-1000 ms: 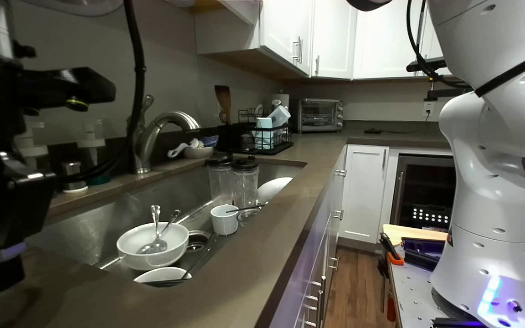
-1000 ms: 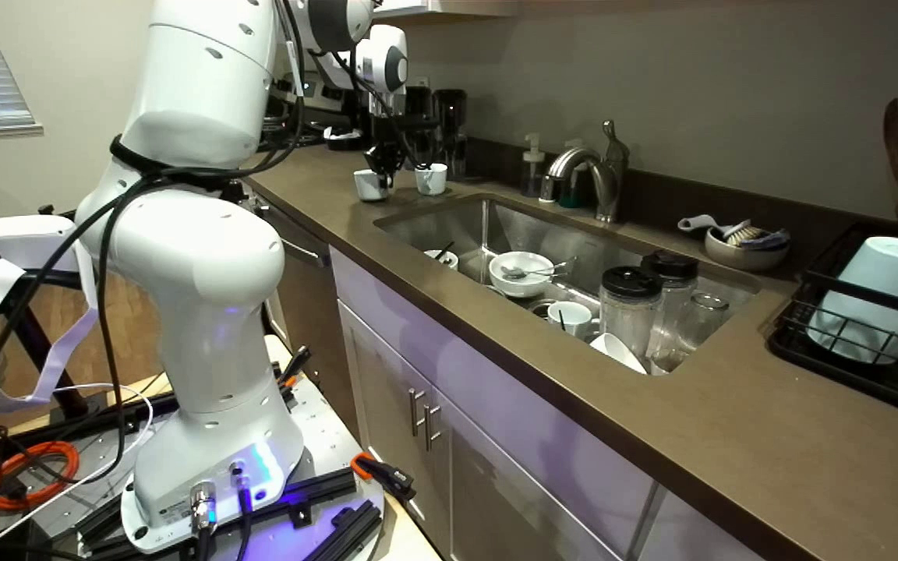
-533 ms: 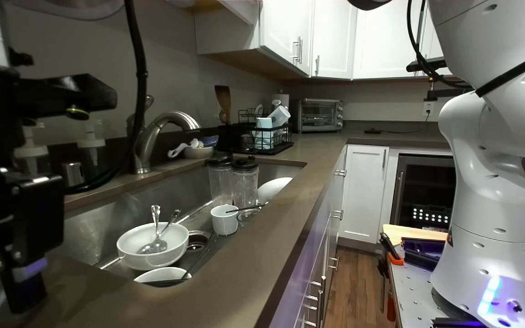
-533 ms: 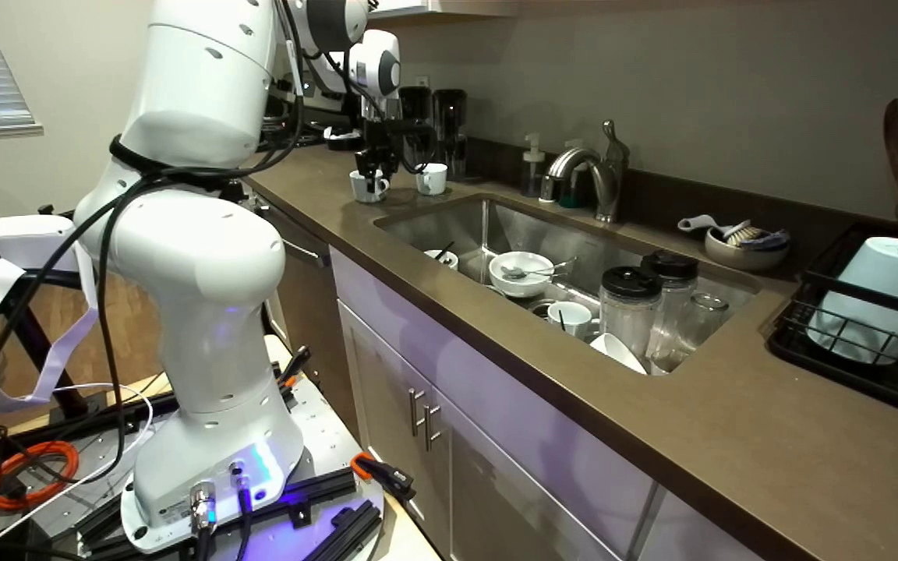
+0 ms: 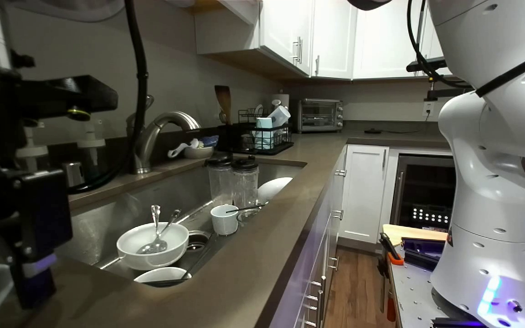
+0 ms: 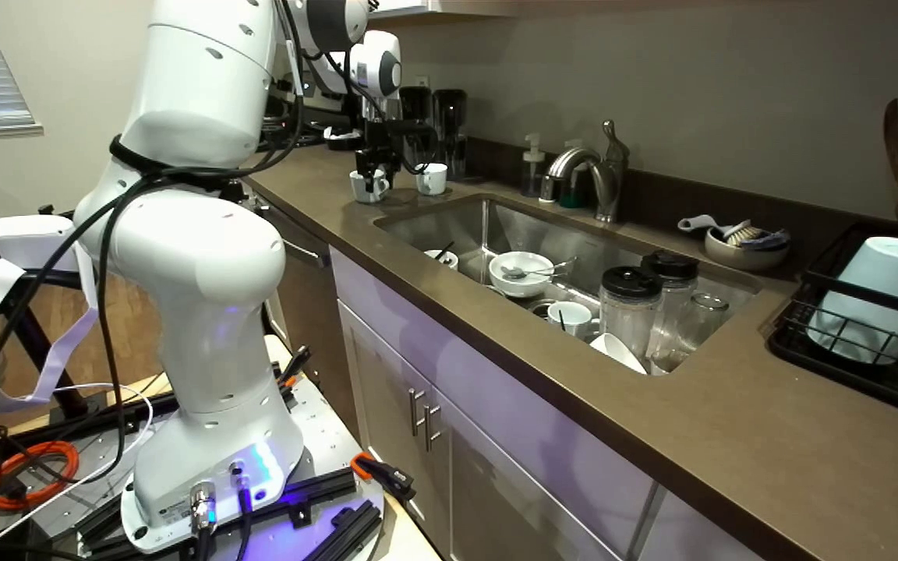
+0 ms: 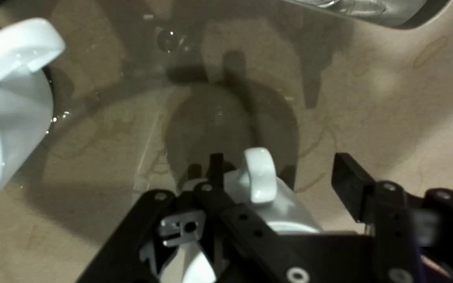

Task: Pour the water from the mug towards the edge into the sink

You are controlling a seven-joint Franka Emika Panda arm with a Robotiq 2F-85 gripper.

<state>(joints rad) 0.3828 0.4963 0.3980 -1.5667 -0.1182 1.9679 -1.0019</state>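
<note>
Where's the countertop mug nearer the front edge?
In the wrist view, the mug sits lower centre, partly hidden by the tool, to the right of another mug.

Kitchen, sink (image 6: 535,230), faucet (image 6: 607,187), white cabinets (image 5: 333,41), toaster oven (image 5: 318,115), dish rack (image 6: 846,377)

two mugs (image 6: 361,189) on counter (image 6: 730,444); one faucet (image 6: 607,187); one sink (image 6: 449,224), two black-lidded jars (image 6: 627,315) inside

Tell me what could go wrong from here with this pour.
In the wrist view, the edge mug looks off-centre in the open pincer, so closing may shove or tip it. The second mug stands close by, so a swing towards the sink could knock it. Water poured there might splash off the bowl inside.
</note>
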